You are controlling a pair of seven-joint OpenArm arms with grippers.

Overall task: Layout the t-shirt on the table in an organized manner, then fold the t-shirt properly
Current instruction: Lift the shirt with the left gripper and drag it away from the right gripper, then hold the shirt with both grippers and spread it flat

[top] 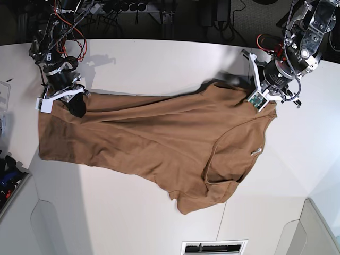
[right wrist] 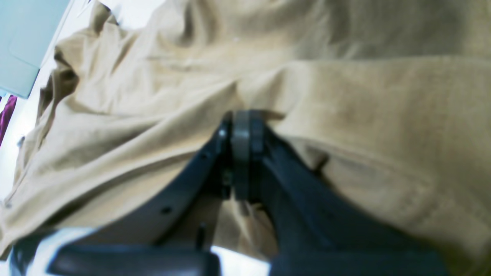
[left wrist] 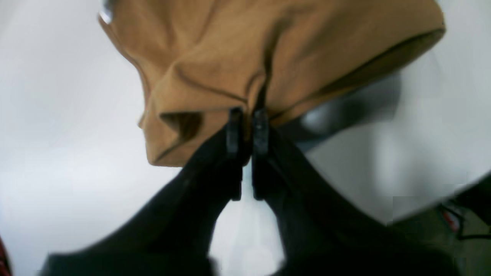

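Left hand (left wrist: 243, 126) close up at centre of the left wrist view, black fingers nearly together, pinched on a bunched fold of shirt (left wrist: 245, 53); tan cloth gathered into creases above the tips, white desk (left wrist: 57, 115) blurred at the left of the frame. Right hand (right wrist: 241, 130) at centre of the right wrist view, fully closed, clamped on an edge of shirt (right wrist: 345, 115), cloth filling most of that frame. In the base view, shirt (top: 143, 143) stretched across the desk (top: 159, 58) from left edge to right of centre, wrinkled, lower part sagging toward bottom centre, neck opening and a small white tag at the right. Right hand (top: 74, 103) at upper left, left hand (top: 260, 98) at upper right, each at a shirt edge.
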